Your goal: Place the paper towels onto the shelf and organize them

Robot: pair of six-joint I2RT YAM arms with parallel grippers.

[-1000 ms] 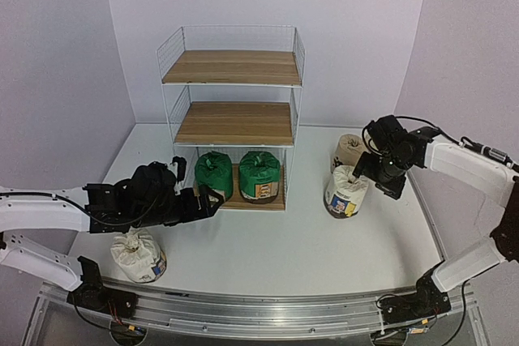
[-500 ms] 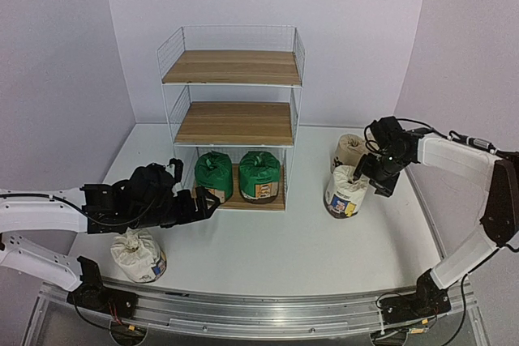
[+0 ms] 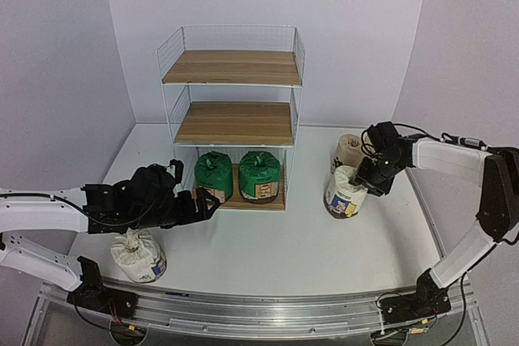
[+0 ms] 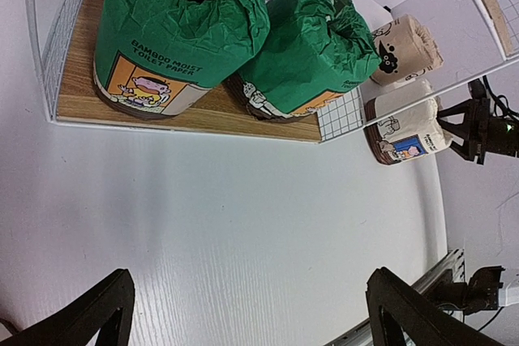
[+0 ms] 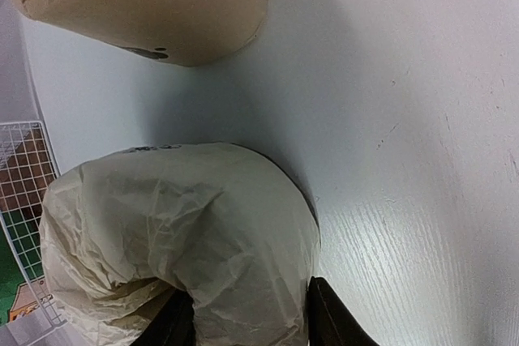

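Left gripper (image 3: 207,204) first: fingers (image 4: 105,313) spread wide and holding nothing, low over the table (image 3: 268,257), pointed at the bottom tier of the shelf (image 3: 235,123), likely free for the next pick. Beneath that arm, at the front left, the left white roll (image 3: 138,255) upright on the table, wrap gathered into a tuft on top, blue-yellow label low on its side, not yet shelved. Behind, white wire-mesh frame with three wood-grain boards, top and middle ones bare. On the bottom board, left green roll (image 3: 213,174) and right green roll (image 3: 259,174) side by side, filling the width, so no room there for a third. Crinkled glossy film, plump and soft-looking, cartoon label band round each base. Right of the shelf, on the table, the right white roll (image 3: 345,194) upright, with a tan roll (image 3: 349,150) just behind it, black cartoon print on matte paper wrap. Right gripper (image 3: 369,176) down on the right white roll's puckered crown, fingers (image 5: 328,318) pressed in from both sides of the bunched wrapper. Seemingly clamped on it, one tip in the roll's top hollow, the other against its outer side. Sensible hold: loose wrap as a handle far narrower than the fat body. Probably bound for the middle board.
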